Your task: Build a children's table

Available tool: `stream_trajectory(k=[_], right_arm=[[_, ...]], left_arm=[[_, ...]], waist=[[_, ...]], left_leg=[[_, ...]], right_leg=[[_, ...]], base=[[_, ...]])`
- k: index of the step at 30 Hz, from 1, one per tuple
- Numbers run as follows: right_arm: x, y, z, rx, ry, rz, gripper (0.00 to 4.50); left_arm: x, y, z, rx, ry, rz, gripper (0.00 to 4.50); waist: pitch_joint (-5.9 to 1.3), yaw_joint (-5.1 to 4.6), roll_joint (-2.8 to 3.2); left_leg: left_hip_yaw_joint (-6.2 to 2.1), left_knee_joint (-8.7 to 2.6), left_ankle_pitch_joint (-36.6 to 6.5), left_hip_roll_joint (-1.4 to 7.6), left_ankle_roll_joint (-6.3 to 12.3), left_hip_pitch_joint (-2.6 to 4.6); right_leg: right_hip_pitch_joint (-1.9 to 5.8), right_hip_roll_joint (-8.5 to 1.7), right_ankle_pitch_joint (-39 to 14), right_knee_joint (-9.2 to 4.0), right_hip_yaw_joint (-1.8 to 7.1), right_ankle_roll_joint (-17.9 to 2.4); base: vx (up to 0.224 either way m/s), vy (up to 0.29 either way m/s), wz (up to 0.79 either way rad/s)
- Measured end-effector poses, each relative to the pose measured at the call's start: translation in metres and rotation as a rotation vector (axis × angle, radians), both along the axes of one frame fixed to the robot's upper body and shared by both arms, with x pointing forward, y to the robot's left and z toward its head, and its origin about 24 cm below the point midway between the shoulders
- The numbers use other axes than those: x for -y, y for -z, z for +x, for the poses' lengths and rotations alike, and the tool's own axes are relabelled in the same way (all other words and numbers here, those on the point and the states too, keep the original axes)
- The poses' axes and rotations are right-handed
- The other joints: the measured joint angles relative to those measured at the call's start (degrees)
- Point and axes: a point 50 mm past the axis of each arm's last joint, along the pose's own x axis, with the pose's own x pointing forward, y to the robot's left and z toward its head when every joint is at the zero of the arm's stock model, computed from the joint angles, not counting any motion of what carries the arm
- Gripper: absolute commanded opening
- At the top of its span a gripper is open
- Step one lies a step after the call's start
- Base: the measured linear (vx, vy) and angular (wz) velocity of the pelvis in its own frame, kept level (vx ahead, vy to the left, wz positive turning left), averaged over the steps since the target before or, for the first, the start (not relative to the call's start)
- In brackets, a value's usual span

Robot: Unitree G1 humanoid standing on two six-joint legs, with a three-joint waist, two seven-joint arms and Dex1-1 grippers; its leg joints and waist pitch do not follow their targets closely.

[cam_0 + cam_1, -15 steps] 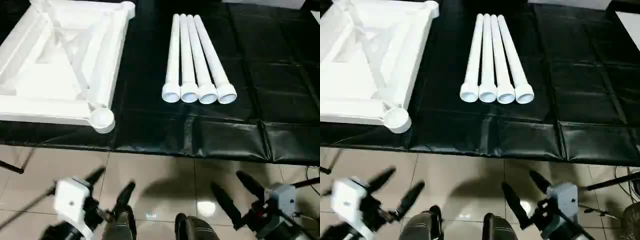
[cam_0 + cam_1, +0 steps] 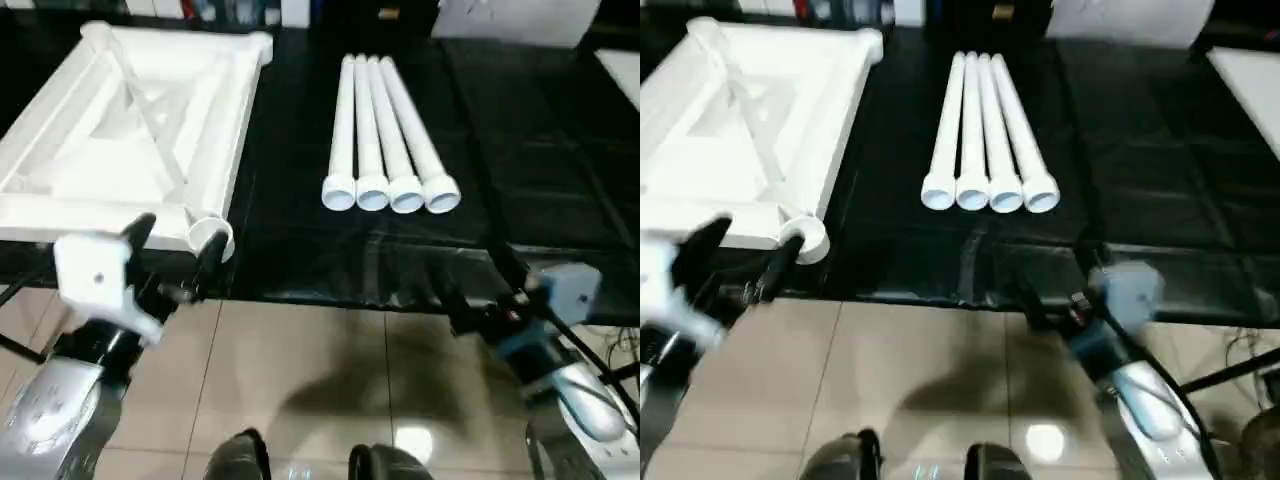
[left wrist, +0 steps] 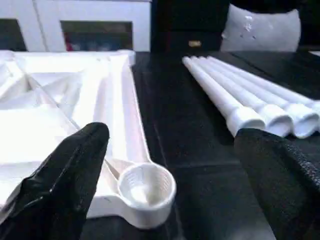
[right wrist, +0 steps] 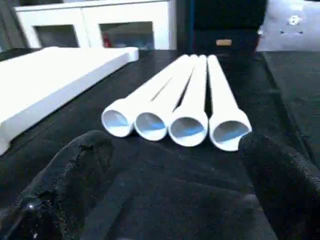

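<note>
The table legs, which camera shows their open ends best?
The right wrist view: the four legs point their hollow ends straight at it. The head views see them from above, side by side; the left wrist view sees them obliquely.

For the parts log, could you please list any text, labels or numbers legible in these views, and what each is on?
No text can be read.
Table top: plain white, no marking visible.
Four legs: plain white, unmarked.
Small yellowish tag on the dark object behind the legs: too blurred to read.
</note>
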Motion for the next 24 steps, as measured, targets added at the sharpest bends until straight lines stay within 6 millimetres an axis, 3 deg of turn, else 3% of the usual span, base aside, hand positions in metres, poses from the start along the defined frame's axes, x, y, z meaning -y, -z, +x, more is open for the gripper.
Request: stream_trajectory(k=[5,8,12,13,14,15,16,18,19,20,21,22,23,24], right_arm=[[-0.009,-0.01,0.009,0.011,-0.014,-0.01,4.5],[-0.01,-0.005,0.021,-0.026,0.029,-0.059,4.5],[-0.012,0.009,0.033,-0.114,0.096,-0.087,4.5],[-0.012,0.013,0.034,-0.144,0.107,-0.091,4.5],[-0.012,0.015,0.034,-0.162,0.117,-0.088,4.5],[-0.012,0.017,0.035,-0.176,0.125,-0.086,4.5],[-0.013,0.019,0.034,-0.187,0.134,-0.079,4.5],[-0.013,0.019,0.034,-0.18,0.144,-0.087,4.5],[-0.012,0.018,0.034,-0.155,0.15,-0.115,4.5],[-0.012,0.019,0.033,-0.146,0.152,-0.126,4.5],[-0.012,0.018,0.034,-0.14,0.151,-0.13,4.5],[-0.018,0.018,0.035,-0.142,0.131,-0.111,4.5],[-0.021,0.019,0.034,-0.146,0.12,-0.098,4.5],[-0.023,0.02,0.034,-0.139,0.108,-0.102,4.5]], left_arm=[[0.01,0.007,0.013,-0.055,0.008,0.012,4.48],[0.015,0.028,0.02,-0.154,-0.003,0.032,4.48],[0.022,0.039,0.025,-0.179,0.001,0.051,4.48],[0.025,0.04,0.026,-0.179,0.006,0.046,4.48],[0.026,0.04,0.026,-0.179,0.001,0.046,4.48],[0.027,0.041,0.026,-0.179,-0.003,0.046,4.48],[0.027,0.041,0.026,-0.18,-0.012,0.048,4.48],[0.029,0.042,0.026,-0.182,-0.023,0.033,4.48],[0.031,0.042,0.026,-0.183,-0.032,0.022,4.48],[0.03,0.043,0.025,-0.185,-0.037,0.022,4.48],[0.029,0.044,0.025,-0.188,-0.047,0.025,4.48],[0.023,0.047,0.023,-0.202,-0.072,0.042,4.48],[0.021,0.049,0.022,-0.21,-0.087,0.044,4.48],[0.019,0.049,0.022,-0.207,-0.096,0.043,4.48]], waist=[[-1.34,-0.04,-0.13],[-1.74,-0.14,-0.08],[-2.26,0.02,-0.08],[-2.38,0.22,-0.06],[-2.5,1.0,-0.25],[-2.59,1.86,-0.17],[-2.71,3.15,0.04],[-3.04,3.96,0.42],[-3.8,3.21,1.56],[-4.13,2.27,1.53],[-4.47,1.03,1.42],[-4.64,-0.29,1.44],[-4.63,-0.59,1.9],[-4.83,-0.48,1.79]], left_leg=[[0.0,0.41,0.0,0.01,0.05,-0.04],[0.0,0.67,0.0,0.02,0.05,-0.04],[0.02,0.76,0.1,0.0,0.16,-0.11],[0.22,0.89,0.1,0.0,0.28,-0.08],[1.21,1.0,-0.1,0.26,0.4,0.16],[1.48,1.48,-0.5,0.21,0.4,0.22],[1.0,2.93,-1.8,-0.28,0.52,0.15],[-1.87,5.8,-3.6,-1.52,1.34,-0.25],[-4.23,6.72,-4.3,-2.22,1.99,-1.37],[-4.2,7.1,-4.8,-2.94,2.48,-1.88],[-3.92,6.82,-4.6,-3.77,3.64,-1.7],[-3.43,6.64,-4.5,-4.56,4.79,-1.81],[-3.23,6.56,-4.4,-4.8,5.57,-1.82],[-2.87,6.29,-4.2,-5.11,6.02,-1.93]], right_leg=[[-0.03,0.0,0.2,0.27,0.09,0.0],[-0.04,0.0,0.3,0.45,0.19,0.1],[-0.06,-0.01,0.5,0.44,0.29,0.0],[-0.18,-0.01,0.5,0.39,0.59,0.1],[-0.49,0.36,0.6,0.51,1.77,0.4],[-0.65,0.79,0.8,0.49,3.13,0.7],[-0.77,1.2,1.0,0.43,4.82,1.4],[-0.79,1.91,1.5,0.39,7.41,2.5],[-0.73,1.61,1.6,0.13,7.41,3.1],[-0.74,0.98,1.7,-0.25,7.41,3.1],[-1.38,0.49,1.9,-0.17,6.65,2.1],[-2.93,-0.68,0.5,4.31,3.68,-1.3],[-3.44,-0.5,-0.5,7.58,0.99,-0.9],[-3.67,0.19,-1.2,8.65,-0.8,-0.4]], base=[[0.0,0.0,0.0],[0.0,0.0,0.0],[0.0,0.0,0.0],[0.0,0.0,0.0],[-0.001,0.05,-0.33],[-0.001,0.05,-0.33],[0.022,0.107,-0.68],[0.018,0.181,-0.77],[0.016,0.261,-0.5],[0.045,0.298,-0.03],[0.045,0.298,-0.03],[0.023,0.288,0.04],[-0.05,0.254,0.03],[-0.05,0.254,0.03]])
